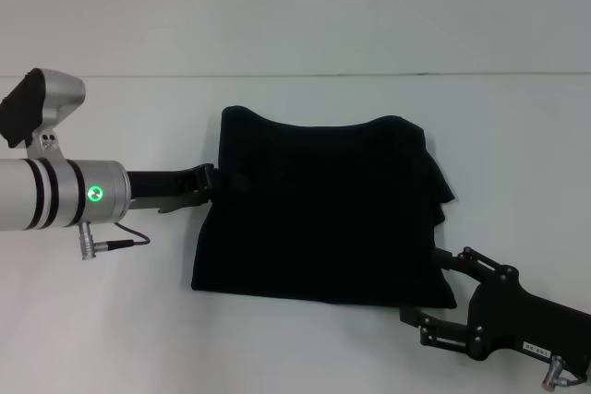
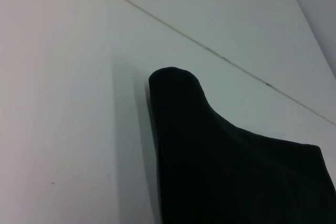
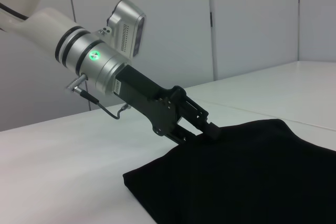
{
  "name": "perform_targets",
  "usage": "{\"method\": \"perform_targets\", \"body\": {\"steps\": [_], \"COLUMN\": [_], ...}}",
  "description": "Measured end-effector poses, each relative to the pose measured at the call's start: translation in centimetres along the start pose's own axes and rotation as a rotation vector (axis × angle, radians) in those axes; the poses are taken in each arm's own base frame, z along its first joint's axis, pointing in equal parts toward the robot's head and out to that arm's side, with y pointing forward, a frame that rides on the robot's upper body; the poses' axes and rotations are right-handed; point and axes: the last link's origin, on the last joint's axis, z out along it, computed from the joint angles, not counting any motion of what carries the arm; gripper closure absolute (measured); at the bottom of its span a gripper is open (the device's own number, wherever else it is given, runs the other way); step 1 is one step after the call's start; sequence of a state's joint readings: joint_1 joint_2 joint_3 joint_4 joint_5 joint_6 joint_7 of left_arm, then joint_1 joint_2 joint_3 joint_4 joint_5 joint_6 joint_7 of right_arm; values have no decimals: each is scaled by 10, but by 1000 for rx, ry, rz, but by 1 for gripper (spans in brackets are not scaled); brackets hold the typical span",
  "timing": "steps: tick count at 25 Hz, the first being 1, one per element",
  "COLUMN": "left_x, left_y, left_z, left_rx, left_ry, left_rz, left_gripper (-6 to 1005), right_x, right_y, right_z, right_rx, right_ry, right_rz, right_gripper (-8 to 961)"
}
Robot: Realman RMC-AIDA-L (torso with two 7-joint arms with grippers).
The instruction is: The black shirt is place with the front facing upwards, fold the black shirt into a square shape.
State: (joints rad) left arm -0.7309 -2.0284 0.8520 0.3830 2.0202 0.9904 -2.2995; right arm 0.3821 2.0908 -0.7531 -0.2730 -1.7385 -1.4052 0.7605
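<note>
The plain black cloth shirt lies folded into a roughly rectangular bundle on the white counter, its far edge dipping in the middle between 2 raised corners. No lettering or label shows on the upturned surface.

The left gripper, black with a silver wrist bearing a green light, reaches in slanting down toward the counter and meets the shirt's left edge. In the right wrist view its fingers sit at the cloth's edge, spread apart with the fabric at their tips; whether they actually pinch it I cannot tell. The shirt spreads away from those fingertips toward the other arm.

The right gripper is at the shirt's near right corner, its black linkages bent around that corner. Its fingers appear spread, one by the cloth's right edge and one just below the near edge; whether either touches the fabric I cannot tell.

The left wrist view shows 1 rounded shirt corner standing up above the counter.
</note>
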Motion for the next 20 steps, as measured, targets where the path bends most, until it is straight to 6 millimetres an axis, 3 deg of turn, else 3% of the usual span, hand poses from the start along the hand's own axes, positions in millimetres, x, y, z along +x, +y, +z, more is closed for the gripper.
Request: {"method": "perform_targets", "body": {"steps": [9,17,20], "left_x": [-2,-7,-12], "left_y": [0,-2,-9], "left_z": [1,-3,-11], "left_rx": [-7,-46,-76], "left_ry": [1,27,67], "left_rz": [-14,-75,-138], "left_gripper": [760,913,915], "right_x": [-1,-1,-3], "right_y": [-1,-2,-3], "right_z": [0,0,0], "right_rx": [3,7,9], "right_ry": [-2,-6,-8], "right_rz": [1,-1,-4], "right_gripper": [6,7,7]}}
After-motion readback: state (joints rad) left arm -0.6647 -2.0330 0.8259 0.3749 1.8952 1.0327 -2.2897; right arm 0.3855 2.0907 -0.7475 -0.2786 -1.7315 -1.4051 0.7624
